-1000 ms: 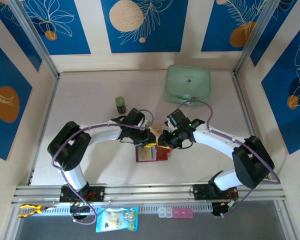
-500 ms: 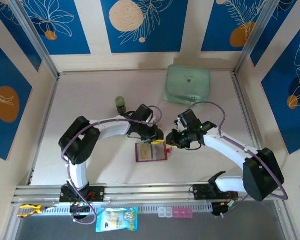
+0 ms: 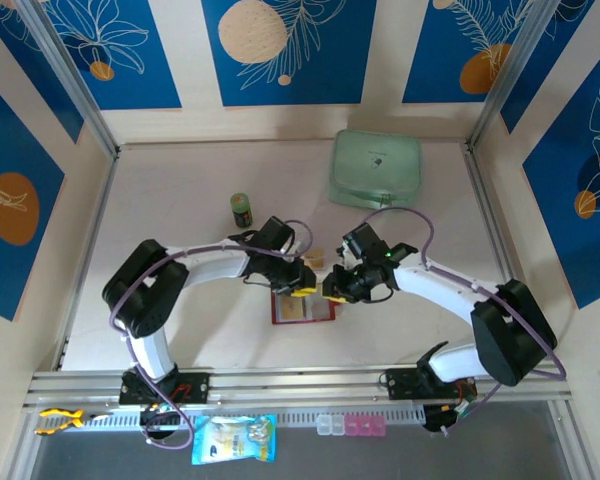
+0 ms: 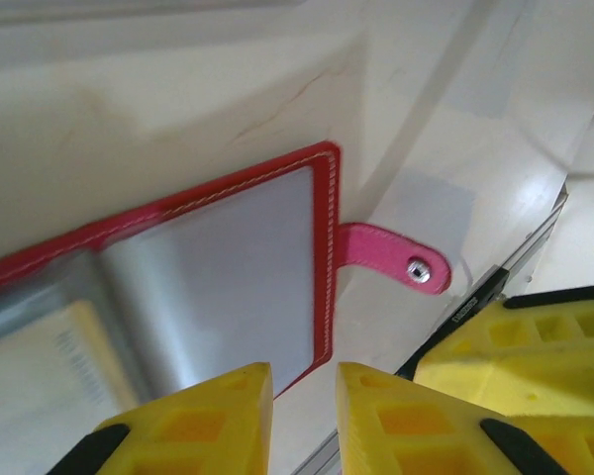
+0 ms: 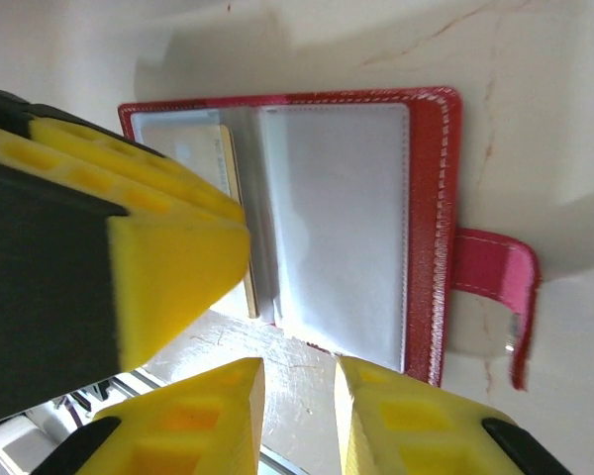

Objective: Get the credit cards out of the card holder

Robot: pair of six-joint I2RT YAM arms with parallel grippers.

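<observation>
Wide open, red, grey-sleeved card holder (image 5: 337,228) lies flat — left gripper (image 4: 304,416), right gripper (image 5: 299,416) slightly parted, empty.

top external: high over the near edge, looks down and far, distant, takes in the whole table (image 3: 180,190) | left wrist: very near, over one half of the card holder (image 4: 238,257) | right wrist: near, sees it whole | shared by all: card holder

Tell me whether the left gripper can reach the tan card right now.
Probably yes: the card holder lies open, the tan card shows in its sleeve, the left gripper right above it.
</observation>
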